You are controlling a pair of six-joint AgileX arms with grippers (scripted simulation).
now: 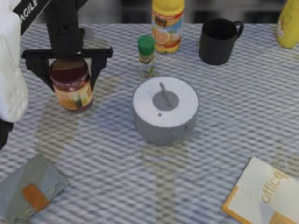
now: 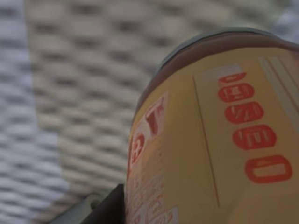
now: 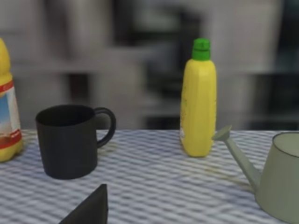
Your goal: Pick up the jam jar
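Note:
The jam jar (image 1: 71, 86), short and wide with a dark red-brown lid and an orange-yellow label, is at the table's left. My left gripper (image 1: 69, 70) comes down over it from behind, one black finger against each side of the glass, shut on it. In the left wrist view the jar's label (image 2: 219, 140) fills most of the picture, with the woven cloth behind it. My right arm is out of the top view; only a dark tip of the right gripper (image 3: 92, 207) shows in its wrist view, over the table's far right.
A green-capped spice bottle (image 1: 146, 56) and a white round device (image 1: 165, 112) stand mid-table. An orange juice bottle (image 1: 167, 23), black mug (image 1: 218, 41) and yellow bottle (image 1: 288, 23) line the back. A grey wallet (image 1: 30, 191) and a book (image 1: 264, 193) lie at the front. A watering can (image 3: 280, 177) stands far right.

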